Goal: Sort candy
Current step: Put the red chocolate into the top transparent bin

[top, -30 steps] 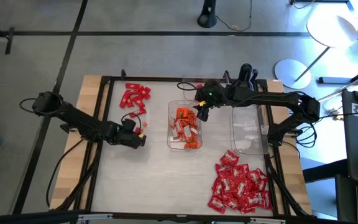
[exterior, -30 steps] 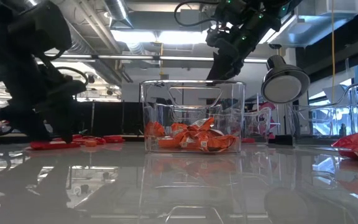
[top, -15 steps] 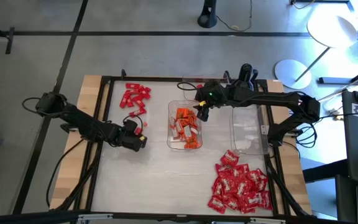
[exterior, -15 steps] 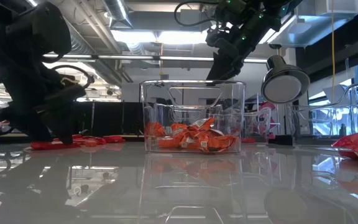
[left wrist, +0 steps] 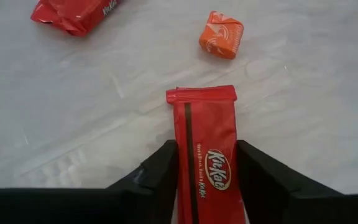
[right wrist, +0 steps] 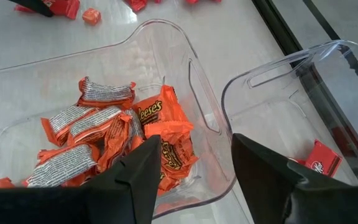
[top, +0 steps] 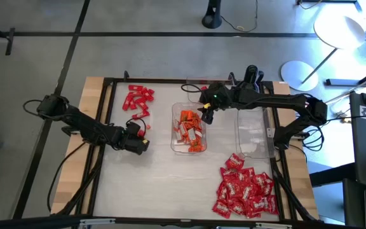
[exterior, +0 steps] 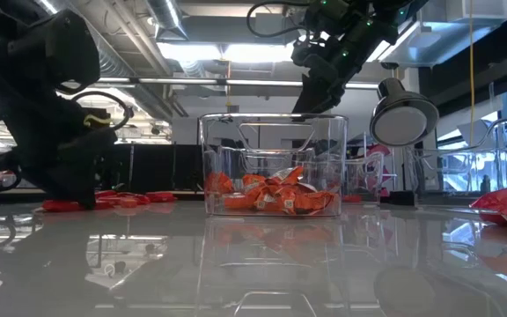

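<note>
While the right gripper (right wrist: 191,168) hangs with jaws parted and empty above the clear tray (top: 189,150) of orange candy (top: 189,129) at the table's middle, the left gripper (left wrist: 205,171) sits low on the white tabletop (top: 164,184), its fingers pressed against both sides of a red wrapped bar (left wrist: 204,152). More red candy lies scattered behind it (top: 137,100) and heaped at the table's near right corner (top: 245,191).

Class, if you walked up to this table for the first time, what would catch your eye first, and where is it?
The big heap of red candies at the table's near right corner stands out first. Next comes the clear tray of orange candies in the middle, with the right tool open above it. On the left, the left tool closes around a red KitKat.
</note>
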`<act>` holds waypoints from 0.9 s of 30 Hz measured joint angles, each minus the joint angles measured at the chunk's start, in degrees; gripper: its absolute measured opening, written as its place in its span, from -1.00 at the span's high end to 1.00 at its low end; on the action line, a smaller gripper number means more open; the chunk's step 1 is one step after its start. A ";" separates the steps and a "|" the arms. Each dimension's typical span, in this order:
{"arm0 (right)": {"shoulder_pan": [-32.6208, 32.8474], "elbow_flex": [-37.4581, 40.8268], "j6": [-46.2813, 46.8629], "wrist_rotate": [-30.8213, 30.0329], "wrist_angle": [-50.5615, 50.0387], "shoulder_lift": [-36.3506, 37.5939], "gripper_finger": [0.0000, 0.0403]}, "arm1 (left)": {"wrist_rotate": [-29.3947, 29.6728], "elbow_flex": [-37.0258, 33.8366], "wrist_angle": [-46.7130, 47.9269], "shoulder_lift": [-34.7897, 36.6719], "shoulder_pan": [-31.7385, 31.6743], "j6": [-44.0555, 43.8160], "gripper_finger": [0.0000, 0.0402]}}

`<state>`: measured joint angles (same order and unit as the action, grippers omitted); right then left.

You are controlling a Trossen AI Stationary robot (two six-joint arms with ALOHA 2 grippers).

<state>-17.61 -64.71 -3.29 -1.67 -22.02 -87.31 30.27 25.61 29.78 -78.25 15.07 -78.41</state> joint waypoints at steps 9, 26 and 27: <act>0.00 0.00 0.00 0.00 0.07 0.00 0.03 | -0.40 1.70 0.69 3.40 1.22 2.23 0.30; 2.29 0.00 -3.62 9.43 8.42 0.00 0.03 | 1.13 9.80 -1.48 16.28 3.87 13.09 0.32; 3.22 0.00 -4.50 10.49 10.22 0.00 0.03 | 1.13 9.81 -2.94 17.02 4.10 14.46 0.32</act>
<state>-14.38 -64.71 -7.79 8.81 -11.80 -87.31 31.40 35.42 26.84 -61.24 19.17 -63.95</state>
